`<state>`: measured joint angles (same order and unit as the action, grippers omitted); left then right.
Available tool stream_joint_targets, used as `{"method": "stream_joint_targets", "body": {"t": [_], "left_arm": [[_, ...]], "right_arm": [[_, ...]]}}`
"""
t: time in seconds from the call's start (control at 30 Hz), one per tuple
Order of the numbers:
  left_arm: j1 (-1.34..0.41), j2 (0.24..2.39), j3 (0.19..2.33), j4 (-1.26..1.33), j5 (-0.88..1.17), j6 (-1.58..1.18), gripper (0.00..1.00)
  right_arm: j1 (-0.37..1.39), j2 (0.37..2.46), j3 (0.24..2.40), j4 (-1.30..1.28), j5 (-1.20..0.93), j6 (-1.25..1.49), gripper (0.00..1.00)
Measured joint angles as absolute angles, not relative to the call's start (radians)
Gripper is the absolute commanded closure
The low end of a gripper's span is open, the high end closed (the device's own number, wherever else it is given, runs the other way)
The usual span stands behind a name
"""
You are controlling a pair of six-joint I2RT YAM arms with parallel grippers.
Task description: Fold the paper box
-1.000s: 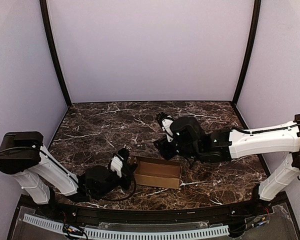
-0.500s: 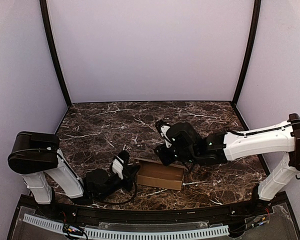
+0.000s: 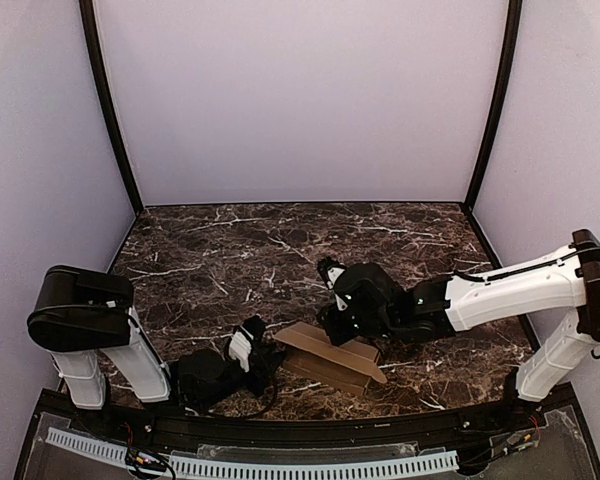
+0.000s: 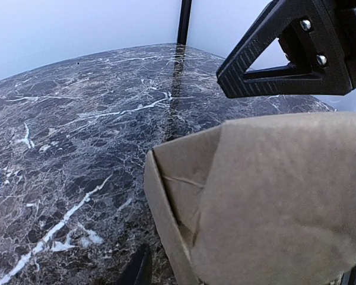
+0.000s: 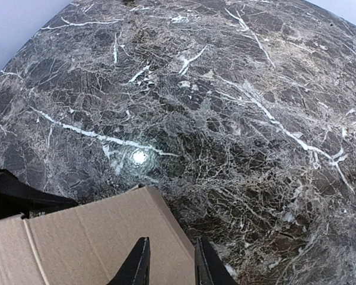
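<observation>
The paper box [image 3: 332,356] is a narrow brown cardboard box lying near the table's front edge, with its lid flap tilted down over the top. My right gripper [image 3: 330,323] rests on the lid from behind. In the right wrist view its gripper [image 5: 170,252] has its jaws a little apart above the cardboard [image 5: 89,243], near the flap's corner. My left gripper [image 3: 262,352] is at the box's left end. The left wrist view shows the box's open end [image 4: 184,202] close up, with one finger [image 4: 139,270] just beside its wall. The other finger is hidden.
The dark marble table [image 3: 220,260] stretches to the back between lilac walls and black corner posts [image 3: 110,110]. The right gripper's black frame [image 4: 285,53] hangs above the box in the left wrist view. A black rail [image 3: 300,430] runs along the near edge.
The right gripper has moved nearer and lower onto the box. The lid flap has come down over the open box. The left arm has drawn in, staying at the box's left end.
</observation>
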<state>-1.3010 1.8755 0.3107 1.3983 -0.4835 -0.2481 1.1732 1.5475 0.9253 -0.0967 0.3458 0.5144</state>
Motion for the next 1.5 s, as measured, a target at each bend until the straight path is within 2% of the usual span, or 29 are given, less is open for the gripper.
{"method": "stream_joint_targets", "body": {"t": [0.7, 0.9, 1.1, 1.33, 1.5], "left_arm": [[-1.308, 1.725, 0.307, 1.272, -0.418, -0.247, 0.63], [-1.308, 1.599, 0.294, 1.178, -0.415, -0.249, 0.63], [-1.308, 1.414, 0.265, 1.014, -0.428, -0.258, 0.65], [-1.308, 1.238, 0.237, 0.816, -0.444, -0.268, 0.76], [-1.308, 1.117, 0.233, 0.689, -0.461, -0.274, 0.77]], "right_arm": [[1.222, 1.536, 0.886, -0.084, 0.420, 0.551, 0.75], [1.245, 1.481, 0.894, -0.087, 0.421, 0.546, 0.76], [1.291, 1.466, 0.912, -0.092, 0.419, 0.549, 0.79], [1.312, 1.466, 0.909, -0.098, 0.411, 0.570, 0.83], [1.330, 1.481, 0.892, -0.092, 0.398, 0.599, 0.85]]}}
